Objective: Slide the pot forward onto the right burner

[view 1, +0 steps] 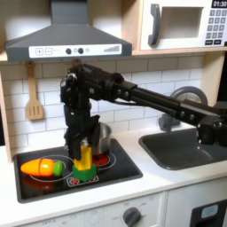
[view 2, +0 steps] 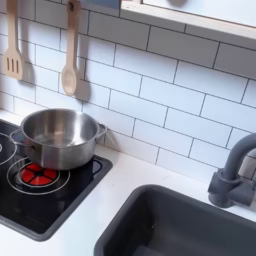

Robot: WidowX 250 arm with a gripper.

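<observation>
In the first exterior view the black gripper (view 1: 84,133) hangs above the glossy black cooktop (view 1: 35,184); its fingers are apart. In the second exterior view the small shiny silver metal pot (view 2: 58,137) sits at the cooktop's back, just behind the flat red ring burner (view 2: 40,175).

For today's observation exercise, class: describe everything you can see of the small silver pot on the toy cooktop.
The pot is round, straight-sided and shiny, apparently polished metal, with a rolled rim and a small side handle towards the second exterior view's right. It stands upright, open and empty, at the back of the glossy black cooktop, behind the red ring burner, whose far edge it seems to overlap. In the first exterior view the arm largely hides it; whether the fingers touch it cannot be told.
</observation>
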